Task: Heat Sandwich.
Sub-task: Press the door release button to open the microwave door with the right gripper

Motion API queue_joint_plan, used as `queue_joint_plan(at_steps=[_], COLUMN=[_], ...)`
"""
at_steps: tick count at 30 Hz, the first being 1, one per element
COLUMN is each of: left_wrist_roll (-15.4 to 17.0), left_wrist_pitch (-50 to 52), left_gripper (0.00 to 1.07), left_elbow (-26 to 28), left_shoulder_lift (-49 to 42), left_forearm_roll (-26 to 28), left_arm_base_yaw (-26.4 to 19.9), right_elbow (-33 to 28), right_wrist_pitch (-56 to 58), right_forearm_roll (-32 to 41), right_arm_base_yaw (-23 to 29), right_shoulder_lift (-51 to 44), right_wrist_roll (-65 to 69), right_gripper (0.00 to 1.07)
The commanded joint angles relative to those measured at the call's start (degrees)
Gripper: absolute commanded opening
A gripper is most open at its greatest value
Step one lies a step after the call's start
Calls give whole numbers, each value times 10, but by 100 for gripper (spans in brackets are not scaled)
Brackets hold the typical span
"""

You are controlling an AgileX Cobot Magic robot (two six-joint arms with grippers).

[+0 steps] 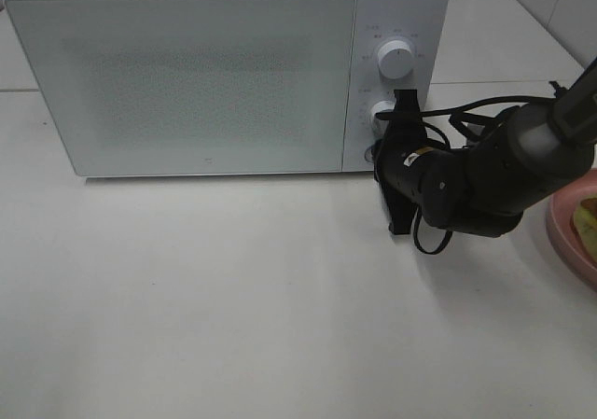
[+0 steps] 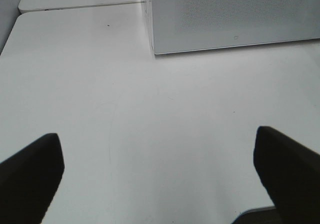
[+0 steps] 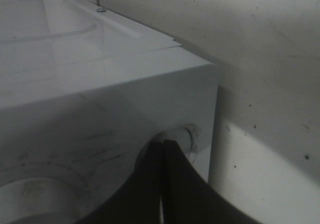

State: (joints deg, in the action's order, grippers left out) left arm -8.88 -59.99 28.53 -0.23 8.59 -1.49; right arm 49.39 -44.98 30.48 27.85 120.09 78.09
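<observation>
Exterior high: white microwave [image 1: 196, 74], door shut, at the back of the tabletop [image 1: 233, 298]; broad bare surface in front.
Sandwich [image 1: 587, 216]: cut off at the right frame edge, on a pink plate [image 1: 565, 225], well apart from the microwave.
Right wrist: right gripper [image 3: 163, 143], jaws pressed together, tip at a round button [image 3: 189, 134] near the microwave's corner.
Left wrist: left gripper [image 2: 156, 149], jaws wide apart over bare tabletop; only this view shows it.

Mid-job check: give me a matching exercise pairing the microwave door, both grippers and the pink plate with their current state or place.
1 microwave door
2 left gripper
3 right gripper
4 pink plate

A shut, tips at the microwave's control panel
B closed
C far right edge of the high view
D open, above the table

Pairs: 1-B, 2-D, 3-A, 4-C
</observation>
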Motion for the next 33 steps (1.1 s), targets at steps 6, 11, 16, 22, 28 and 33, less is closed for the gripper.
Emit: queue_joint_plan(at_steps=[6,11,16,22,28,33], left_wrist_roll=[4,4,4,4,4,4], left_wrist_pitch=[5,5,5,5,5,5], left_gripper=[98,98,98,98,98,98], left_elbow=[-1,-1,-1,-1,-1,-1], left_shoulder_lift=[-15,-15,-15,-15,-15,-15], left_forearm_roll=[0,0,0,0,0,0], left_arm_base_yaw=[4,4,4,4,4,4], right_elbow=[56,89,100,100,99,85], right_wrist_pitch=[-168,-158,-159,-156,-158,-141], right_forearm_roll=[17,29,30,32,30,25], right_arm_base_yaw=[-6,-6,-6,-6,-5,-4], right_shoulder_lift=[16,37,44,44,44,37], right_wrist_roll=[-31,-44,-60,-60,-60,-59], right_gripper=[0,0,0,0,0,0])
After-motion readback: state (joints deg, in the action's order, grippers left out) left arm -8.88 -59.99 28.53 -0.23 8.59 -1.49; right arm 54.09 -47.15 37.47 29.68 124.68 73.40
